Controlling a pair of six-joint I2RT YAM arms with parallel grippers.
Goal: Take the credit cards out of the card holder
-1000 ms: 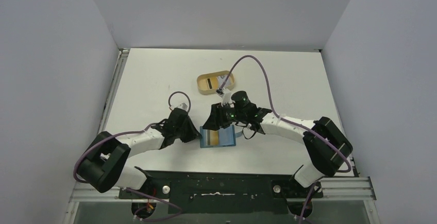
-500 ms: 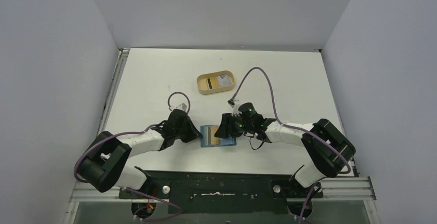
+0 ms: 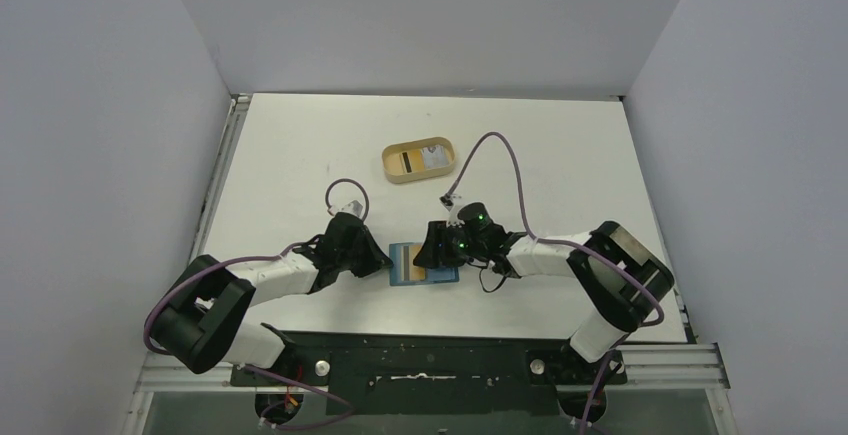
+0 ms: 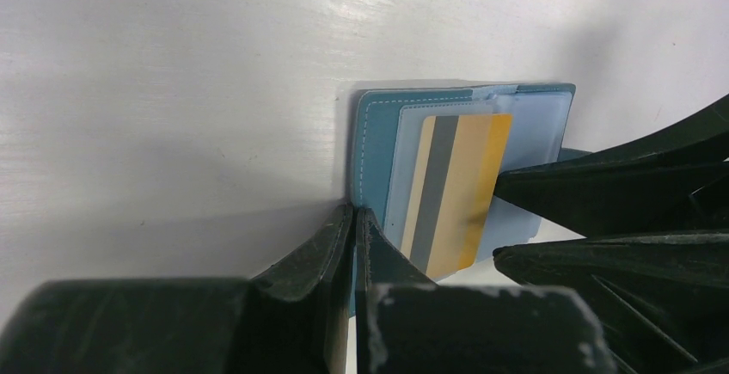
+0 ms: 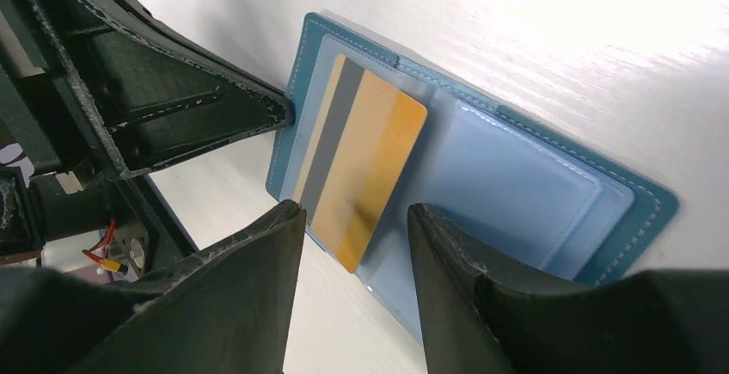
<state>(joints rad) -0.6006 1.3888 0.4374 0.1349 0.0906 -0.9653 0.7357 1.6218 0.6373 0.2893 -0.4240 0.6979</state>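
Teamwork at the table's [image 3: 300, 155] six o'clock: our left gripper [image 4: 354, 217] clamps shut on the open card holder's [image 4: 374, 133] nine-o'clock edge to anchor it, while our right gripper [image 5: 357, 215], half spread, straddles the protruding gold credit card [image 5: 365, 163], touching nothing.

Bright even light, soft shadows, wrist-view glare
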